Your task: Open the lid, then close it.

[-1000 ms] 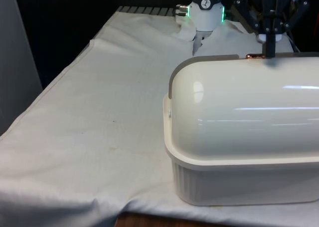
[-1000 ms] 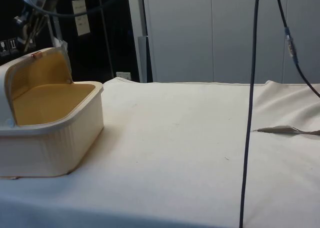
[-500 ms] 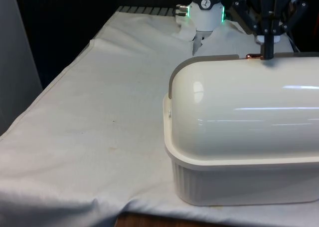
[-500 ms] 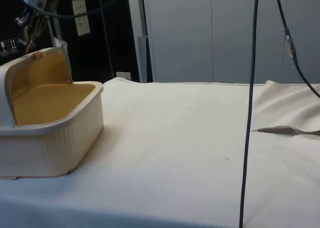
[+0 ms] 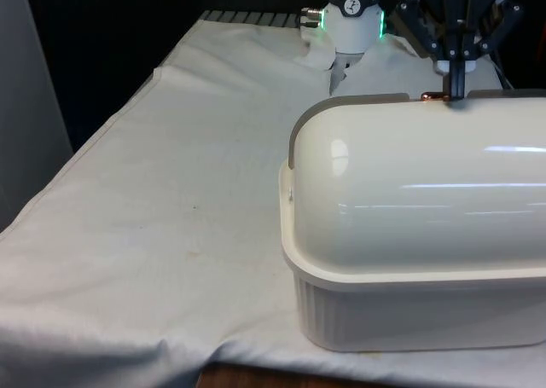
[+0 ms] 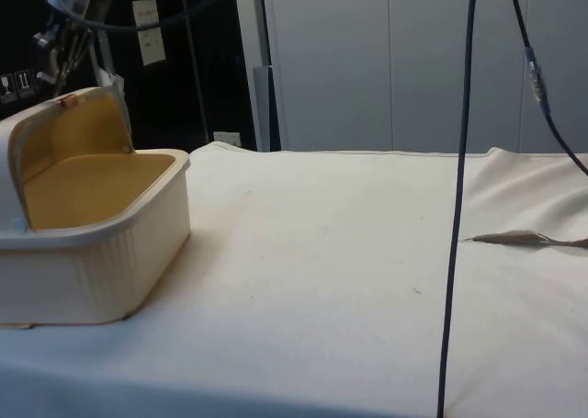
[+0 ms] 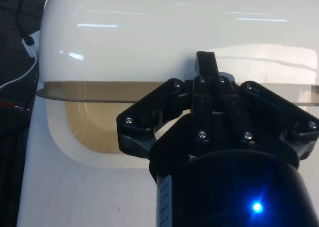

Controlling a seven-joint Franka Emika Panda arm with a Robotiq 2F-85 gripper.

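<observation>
Bread box [image 5: 418,260] lid [image 5: 409,192] open, long axis crosswise

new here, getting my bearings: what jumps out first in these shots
A big glossy cream bread box sits at the near right of the front view, its rolled-back lid open in the side view, showing a tan inside. The black end effector is at the lid's copper handle. A white cloth covers the table.

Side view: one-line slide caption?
Bread box on the white cloth, lid rolled open, hand just above the lid's edge.
</observation>
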